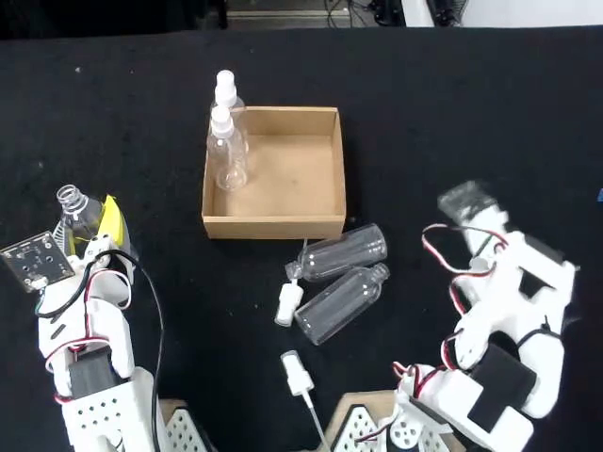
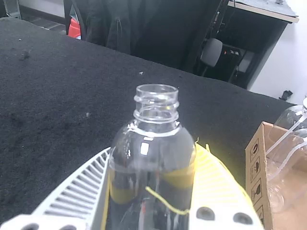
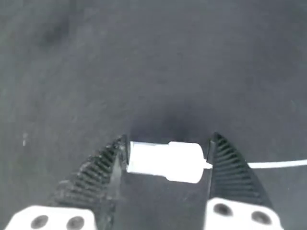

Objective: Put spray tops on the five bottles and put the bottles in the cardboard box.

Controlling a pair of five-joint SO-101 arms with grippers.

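Observation:
My left gripper (image 2: 153,149) is shut on an upright clear bottle (image 2: 156,112) with a bare, open neck. From above, that bottle (image 1: 73,213) stands at the left of the table in the left gripper (image 1: 96,229). My right gripper (image 3: 169,140) is part open around a white spray top (image 3: 165,162), whose thin tube sticks out to one side. The right gripper (image 1: 466,202) is down at the right of the table. The cardboard box (image 1: 320,174) holds two capped bottles (image 1: 226,141) in its left corner. Two more bottles (image 1: 344,252) (image 1: 341,301) lie in front of the box.
A loose spray top (image 1: 287,303) lies beside the two lying bottles, and another spray top (image 1: 300,375) with its tube rests near the front edge. The box's corner (image 2: 256,163) shows beside the held bottle. Black cloth covers the table.

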